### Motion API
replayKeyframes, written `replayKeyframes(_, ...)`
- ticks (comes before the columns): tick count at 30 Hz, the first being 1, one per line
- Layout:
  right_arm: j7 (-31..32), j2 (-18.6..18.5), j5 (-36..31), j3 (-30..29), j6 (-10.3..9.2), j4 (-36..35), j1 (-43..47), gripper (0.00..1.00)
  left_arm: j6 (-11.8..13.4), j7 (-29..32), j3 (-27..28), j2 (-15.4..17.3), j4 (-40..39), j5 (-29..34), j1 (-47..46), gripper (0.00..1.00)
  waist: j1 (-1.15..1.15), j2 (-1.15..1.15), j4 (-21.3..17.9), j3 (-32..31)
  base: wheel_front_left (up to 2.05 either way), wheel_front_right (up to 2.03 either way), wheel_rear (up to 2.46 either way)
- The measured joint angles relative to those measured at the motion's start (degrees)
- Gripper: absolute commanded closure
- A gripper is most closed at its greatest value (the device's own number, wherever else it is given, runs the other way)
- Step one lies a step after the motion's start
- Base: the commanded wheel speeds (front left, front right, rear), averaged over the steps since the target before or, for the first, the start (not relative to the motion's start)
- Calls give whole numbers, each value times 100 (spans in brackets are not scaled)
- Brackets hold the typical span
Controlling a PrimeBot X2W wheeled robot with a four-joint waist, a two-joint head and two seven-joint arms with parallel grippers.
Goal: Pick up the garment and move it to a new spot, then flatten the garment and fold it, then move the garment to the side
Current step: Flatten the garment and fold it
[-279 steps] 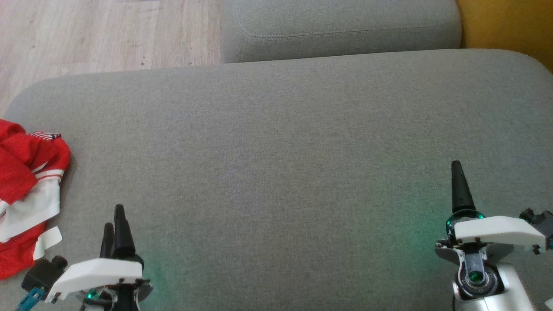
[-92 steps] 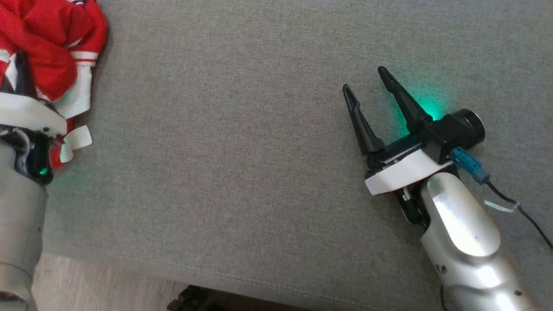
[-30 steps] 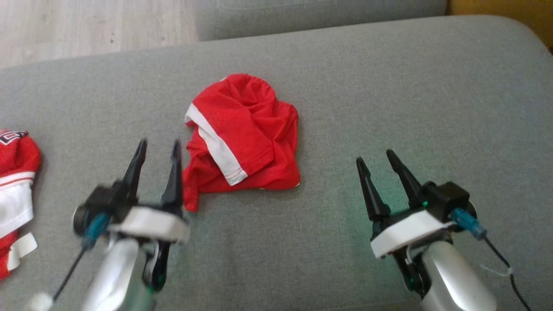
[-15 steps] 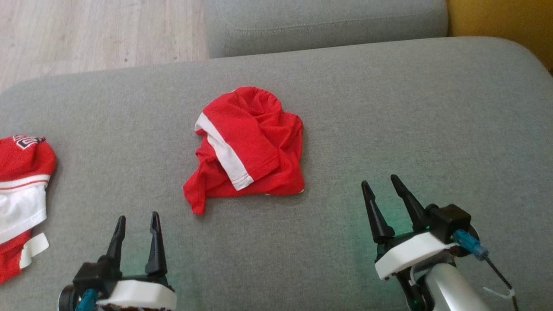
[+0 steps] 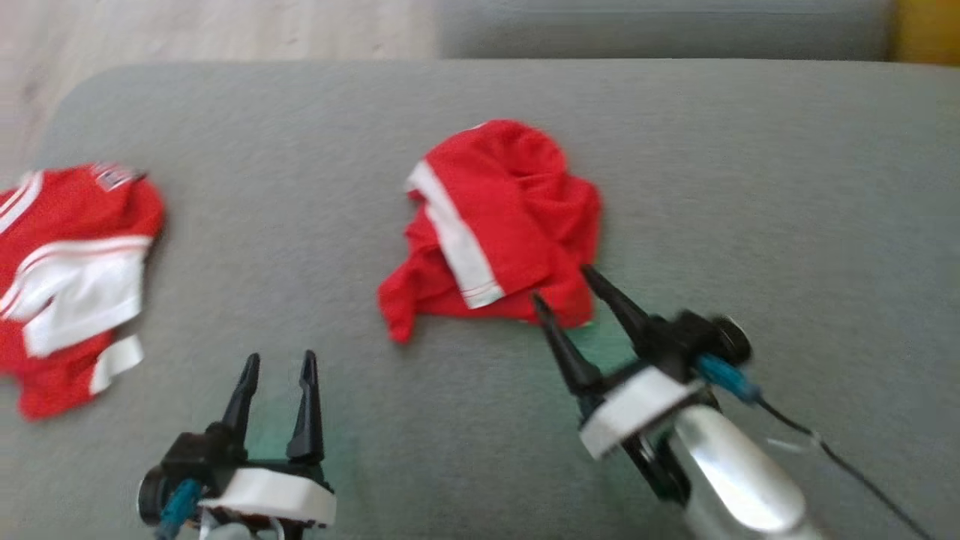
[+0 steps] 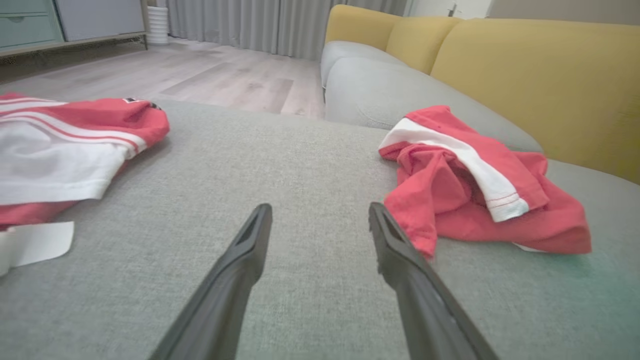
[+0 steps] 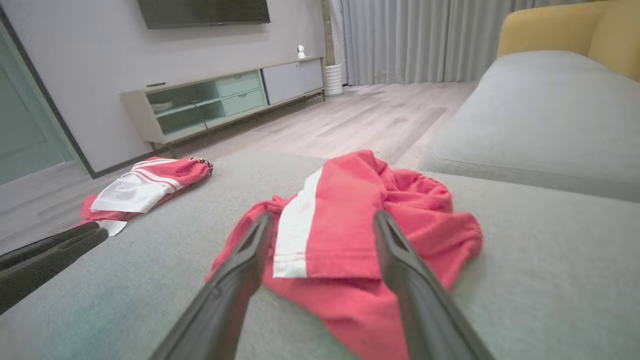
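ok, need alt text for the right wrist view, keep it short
The open right pincer points at a crumpled red garment with a white stripe lying on a grey fabric sofa cushion, nothing gripped. A second red and white garment lies farther left on the cushion; wooden floor and a low cabinet behind.

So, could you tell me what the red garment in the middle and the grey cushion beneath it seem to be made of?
Red garment: thin, matte knit, likely sports jersey; it slumps in soft folds, with a stitched white stripe. Grey cushion: matte woven upholstery, probably; fine flecked grain shows.
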Motion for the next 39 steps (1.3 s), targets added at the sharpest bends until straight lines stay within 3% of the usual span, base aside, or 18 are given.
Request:
replayKeyframes(6, 0, -3, -47, 495, 0, 653, -681, 0, 10, 0, -154, -2, 69, -155, -58, 0, 0, 0, 659, 224, 0, 0, 0)
replayKeyframes(14, 0, -11, -565, 8, 0, 1258, -855, 0, 67, 0, -208, -4, 75, -308, -63, 0, 0, 0, 1252, 601, 0, 0, 0)
replayKeyframes(24, 0, -22, -1009, -269, 0, 1332, -849, 0, 116, 0, -248, -7, 74, -413, -78, 0, 0, 0, 1295, 812, 0, 0, 0)
replayKeyframes(39, 0, -23, -1069, -376, 0, 1438, -719, 0, 94, 0, -271, -9, 222, -402, -192, 0, 0, 0, 1075, 758, 0, 0, 0)
